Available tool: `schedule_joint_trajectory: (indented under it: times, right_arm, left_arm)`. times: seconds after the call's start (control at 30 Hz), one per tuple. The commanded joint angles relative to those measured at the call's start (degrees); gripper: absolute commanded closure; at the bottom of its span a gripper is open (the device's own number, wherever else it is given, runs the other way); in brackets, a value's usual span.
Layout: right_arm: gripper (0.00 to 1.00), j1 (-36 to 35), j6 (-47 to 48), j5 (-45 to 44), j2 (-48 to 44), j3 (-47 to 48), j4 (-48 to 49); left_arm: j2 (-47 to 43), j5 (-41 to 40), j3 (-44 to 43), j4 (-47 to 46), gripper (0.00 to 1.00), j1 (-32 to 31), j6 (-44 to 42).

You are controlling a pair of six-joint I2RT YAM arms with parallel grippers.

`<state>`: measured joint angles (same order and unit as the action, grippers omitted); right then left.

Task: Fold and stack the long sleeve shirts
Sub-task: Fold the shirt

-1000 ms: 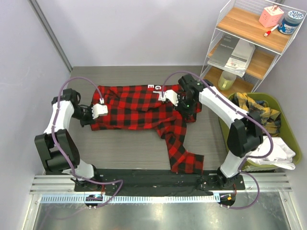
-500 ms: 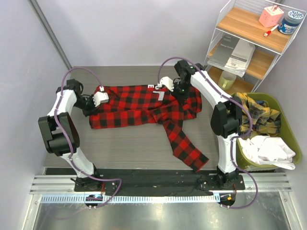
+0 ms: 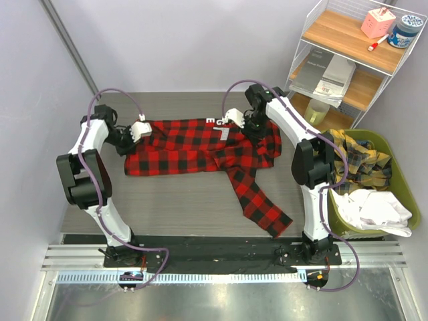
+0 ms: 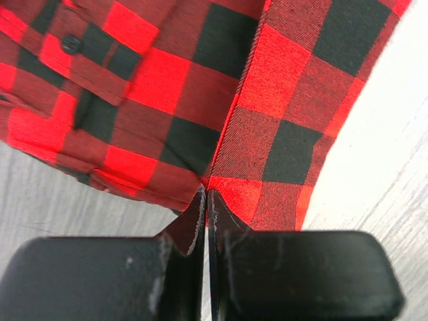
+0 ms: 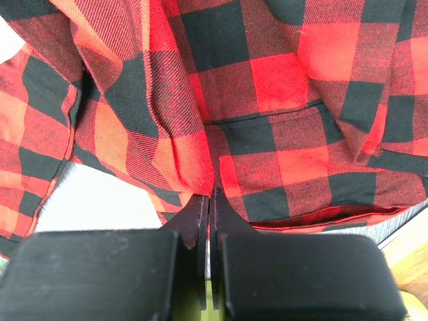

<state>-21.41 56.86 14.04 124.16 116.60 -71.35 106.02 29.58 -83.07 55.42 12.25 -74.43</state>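
Long sleeve shirt [image 3: 194, 147]: red-and-black check flannel, spread on the table [image 3: 167, 200] between the two grippers, with a fold across its middle stretched from one to the other.
Left gripper [image 3: 142, 129]: clenched on the shirt's left edge, about midway.
Right gripper [image 3: 232, 116]: clenched on a fold inside the shirt, near the collar end.
Top view only: one sleeve [image 3: 257, 197] trails from below the right gripper toward the arm bases. Its cuff reaches the near table edge.
Left wrist view only: the fingertips [image 4: 199, 210] press together on a seam edge. A dark button [image 4: 70, 45] sits ahead of them, at the view's left.
Right wrist view only: the fingertips [image 5: 198, 214] meet on a bunched fold. A stitched line crosses the cloth ahead of them.
Writing: a white patch [image 3: 215, 121] lies just beside the right gripper, on its left. An "E" and a "G" are legible; the other letters cannot be read.
Edges: the shirt's hem side runs straight, on the near side of the left gripper.
Room: bare tabletop shows between the shirt body and the arm bases.
Right of right arm: a green bin [image 3: 401, 184] holds a yellow plaid garment [image 3: 364, 154] and a white cloth [image 3: 374, 210]. A wire shelf rack [image 3: 297, 60] stands beyond it.
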Motion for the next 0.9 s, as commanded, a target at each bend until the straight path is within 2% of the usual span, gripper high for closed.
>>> schedule_joint_trajectory:
  times: [0.0, 0.47, 0.87]
  right_arm:
    - [0.99, 0.93, 0.53, 0.63, -0.41, 0.39, -0.81]
    - [0.99, 1.98, -0.52, 1.60, -0.76, 0.91, -0.54]
    - [0.99, 3.57, 0.09, 4.32, -2.96, 1.17, -1.25]
  left_arm:
    - [1.21, 0.74, -3.59, -1.54, 1.00, -0.65, 1.40]
    - [4.55, -1.72, -5.70, -6.46, 1.00, -1.97, 5.35]
    - [0.33, -0.05, -4.74, -6.02, 1.00, -1.97, 5.96]
